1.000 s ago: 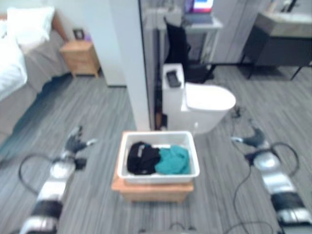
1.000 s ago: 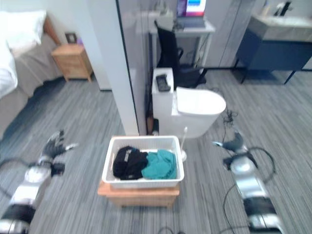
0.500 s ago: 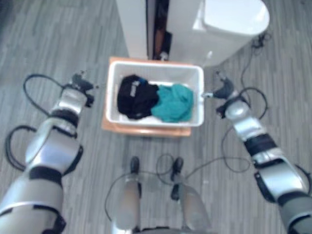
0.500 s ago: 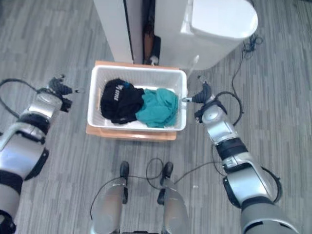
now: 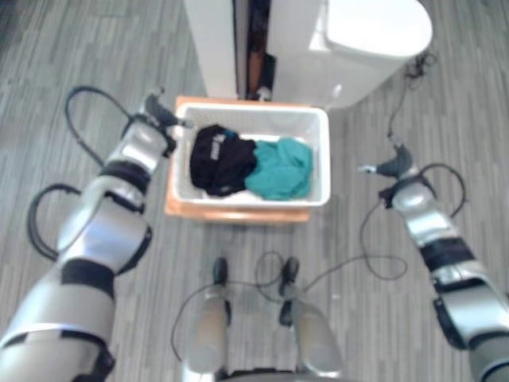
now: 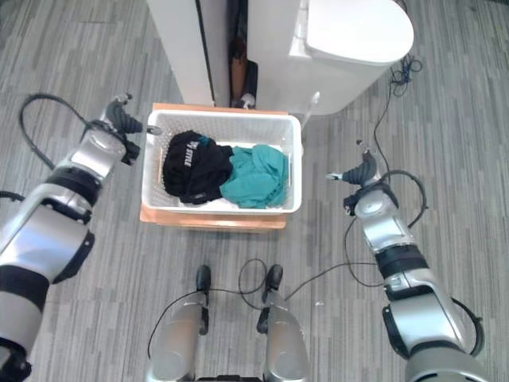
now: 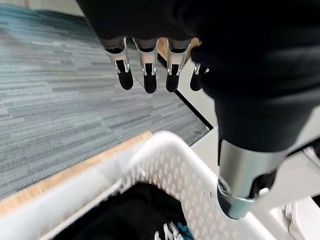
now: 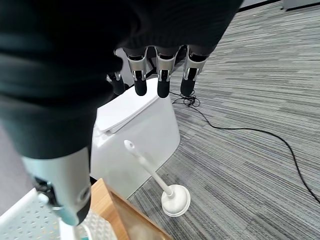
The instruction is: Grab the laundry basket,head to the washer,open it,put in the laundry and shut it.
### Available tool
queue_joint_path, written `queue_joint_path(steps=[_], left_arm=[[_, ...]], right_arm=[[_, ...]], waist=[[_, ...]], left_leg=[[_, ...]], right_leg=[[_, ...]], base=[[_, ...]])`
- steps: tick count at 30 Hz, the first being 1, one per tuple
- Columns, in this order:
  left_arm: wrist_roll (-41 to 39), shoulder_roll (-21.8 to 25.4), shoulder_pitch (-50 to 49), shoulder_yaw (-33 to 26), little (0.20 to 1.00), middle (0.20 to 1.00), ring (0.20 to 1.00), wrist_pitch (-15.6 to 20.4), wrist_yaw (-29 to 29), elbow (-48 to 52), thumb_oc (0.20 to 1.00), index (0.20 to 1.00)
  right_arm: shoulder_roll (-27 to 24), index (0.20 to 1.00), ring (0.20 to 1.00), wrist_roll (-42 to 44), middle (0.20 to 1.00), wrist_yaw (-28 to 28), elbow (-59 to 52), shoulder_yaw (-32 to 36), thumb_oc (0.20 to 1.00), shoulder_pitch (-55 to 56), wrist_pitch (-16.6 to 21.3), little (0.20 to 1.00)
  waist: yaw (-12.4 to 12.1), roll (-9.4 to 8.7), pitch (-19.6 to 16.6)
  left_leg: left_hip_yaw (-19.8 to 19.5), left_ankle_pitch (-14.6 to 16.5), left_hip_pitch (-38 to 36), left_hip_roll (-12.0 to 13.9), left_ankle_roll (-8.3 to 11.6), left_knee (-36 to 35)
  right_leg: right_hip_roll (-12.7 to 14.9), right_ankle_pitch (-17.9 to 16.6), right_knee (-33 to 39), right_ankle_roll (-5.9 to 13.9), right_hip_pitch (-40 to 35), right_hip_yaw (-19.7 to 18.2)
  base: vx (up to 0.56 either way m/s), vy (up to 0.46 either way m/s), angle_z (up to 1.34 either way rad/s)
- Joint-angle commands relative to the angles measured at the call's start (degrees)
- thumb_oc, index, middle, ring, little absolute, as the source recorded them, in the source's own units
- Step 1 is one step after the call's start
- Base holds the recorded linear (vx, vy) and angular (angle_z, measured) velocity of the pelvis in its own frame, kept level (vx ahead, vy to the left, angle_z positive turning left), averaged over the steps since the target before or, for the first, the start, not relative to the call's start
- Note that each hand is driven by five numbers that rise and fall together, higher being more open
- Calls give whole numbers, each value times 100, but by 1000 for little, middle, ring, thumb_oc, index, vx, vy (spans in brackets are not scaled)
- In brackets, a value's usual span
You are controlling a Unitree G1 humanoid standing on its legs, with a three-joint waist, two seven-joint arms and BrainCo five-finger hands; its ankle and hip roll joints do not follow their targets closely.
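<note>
White basket point(image 6: 222, 204) is sitting on its stool point(image 6: 211, 219) as I'm closing my left hand point(image 6: 121, 121), fingers relaxed, onto its left rim, while my right hand point(image 6: 362, 171), also unclenched, is backing off.

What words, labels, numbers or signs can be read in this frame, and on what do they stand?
White print on the black garment in the laundry basket: there, but too small and creased to read.
Teal garment beside it: no print visible.
Basket walls, wooden stand under it, toilet: no readable text or sign.
</note>
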State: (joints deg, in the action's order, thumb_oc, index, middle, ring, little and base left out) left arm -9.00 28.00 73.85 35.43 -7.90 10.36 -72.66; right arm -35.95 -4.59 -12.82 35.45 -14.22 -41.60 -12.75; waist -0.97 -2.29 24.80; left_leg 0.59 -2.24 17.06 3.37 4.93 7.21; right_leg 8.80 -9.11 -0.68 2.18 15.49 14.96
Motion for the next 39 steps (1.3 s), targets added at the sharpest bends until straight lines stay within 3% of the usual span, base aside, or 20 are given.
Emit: queue_joint_path(steps=[1, 11, 15, 18, 22, 39], left_arm=[[198, -235, 305, -55, 1000, 1000, 1000, 123, 253, -513, 1000, 1000], [206, -316, 664, -254, 1000, 1000, 1000, 291, 828, -418, 1000, 1000], [477, -86, 608, -507, 1000, 1000, 1000, 343, 1256, 205, 1000, 1000], [1124, 475, 218, -757, 1000, 1000, 1000, 108, 1532, 887, 1000, 1000], [1266, 625, 122, -797, 1000, 1000, 1000, -14, 1512, 803, 1000, 1000], [805, 78, 332, -455, 1000, 1000, 1000, 30, 1303, -495, 1000, 1000]], right_arm=[[-98, 1000, 1000, -86, 1000, -186, -38, -226, 1000, -228, 160, 1000], [453, 1000, 1000, 104, 1000, -339, 151, -767, 1000, -746, 314, 1000], [572, 1000, 1000, 230, 1000, -373, -25, -744, 1000, -519, 494, 1000], [535, 1000, 1000, 218, 1000, -327, -248, -601, 1000, -204, 547, 1000], [506, 1000, 1000, 248, 1000, -305, -324, -565, 1000, -108, 536, 1000], [416, 1000, 1000, 373, 1000, -415, -123, -855, 1000, -531, 518, 1000]], waist=[[-72, 279, -174], [-114, 268, -57], [-136, 223, -87], [-168, 193, -148], [-159, 192, -163], [-57, 209, 26]], left_leg=[[-308, -221, 171, 310, 96, -329], [-319, -255, 374, 305, 122, -255], [-349, -215, 386, 308, 142, -233], [-356, -167, 406, 295, 156, -218], [-346, -171, 434, 295, 160, -212], [-298, -224, 510, 293, 123, -179]], right_leg=[[551, 667, -798, 750, 110, -113], [505, 588, -674, 720, 224, -127], [507, 633, -680, 700, 200, -111], [515, 660, -711, 690, 207, -116], [517, 661, -732, 690, 234, -118], [543, 664, -895, 688, 392, -141]], base=[[-11, 12, -8], [-4, 1, -1], [21, -18, 4], [17, -3, 2], [2, 3, 1], [0, 0, 0]])
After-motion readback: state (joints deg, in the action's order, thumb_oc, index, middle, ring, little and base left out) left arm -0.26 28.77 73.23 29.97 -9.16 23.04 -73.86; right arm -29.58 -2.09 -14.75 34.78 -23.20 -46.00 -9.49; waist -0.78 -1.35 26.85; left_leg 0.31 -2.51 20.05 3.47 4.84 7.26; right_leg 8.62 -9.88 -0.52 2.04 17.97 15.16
